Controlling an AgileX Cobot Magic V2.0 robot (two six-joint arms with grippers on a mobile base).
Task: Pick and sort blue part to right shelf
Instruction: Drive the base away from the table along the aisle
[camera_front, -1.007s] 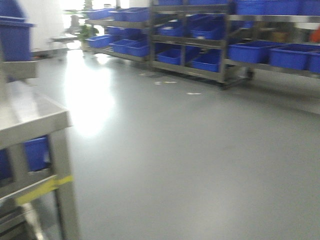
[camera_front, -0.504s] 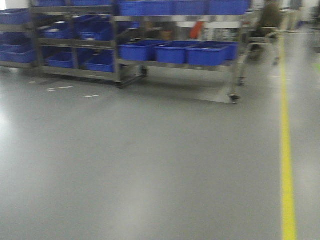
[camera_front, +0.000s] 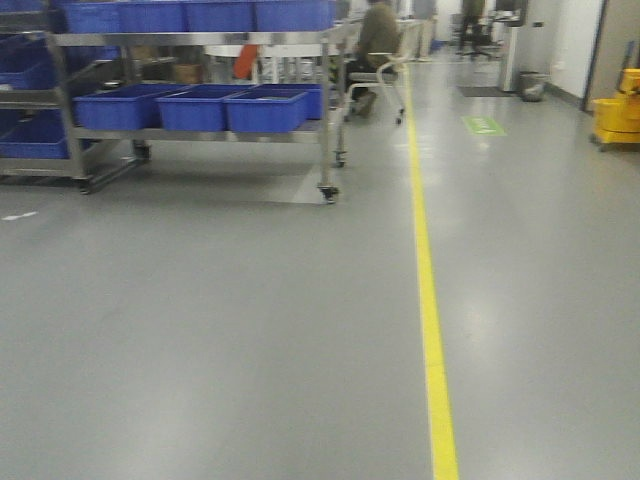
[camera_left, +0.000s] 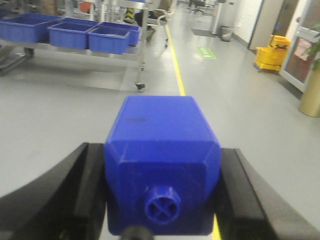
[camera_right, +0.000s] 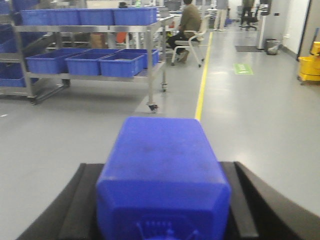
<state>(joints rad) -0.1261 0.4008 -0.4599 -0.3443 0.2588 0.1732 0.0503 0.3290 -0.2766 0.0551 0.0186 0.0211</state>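
Note:
My left gripper (camera_left: 162, 152) is shut on a blue part (camera_left: 162, 130), a blocky blue piece with a round cross-marked stub facing the camera, squeezed between both black fingers (camera_left: 85, 180). My right gripper (camera_right: 162, 172) is shut on a second blue part (camera_right: 162, 155) of the same kind. Both are carried above the grey floor. The right shelf (camera_front: 200, 38), a wheeled steel rack holding blue bins (camera_front: 195, 108), stands far off at the upper left. It also appears as the right shelf (camera_left: 75, 50) in the left wrist view and as the right shelf (camera_right: 85, 27) in the right wrist view.
A yellow floor line (camera_front: 428, 300) runs away from me just right of centre. A seated person (camera_front: 378, 35) is behind the rack's end. A yellow mop bucket (camera_front: 617, 110), a small waste bin (camera_front: 532, 85) and a green floor mark (camera_front: 484, 125) lie far right.
The front view has swept right: the racks slid from the centre to the upper left, and the yellow line moved in from the right edge. The nearby steel table left the view.

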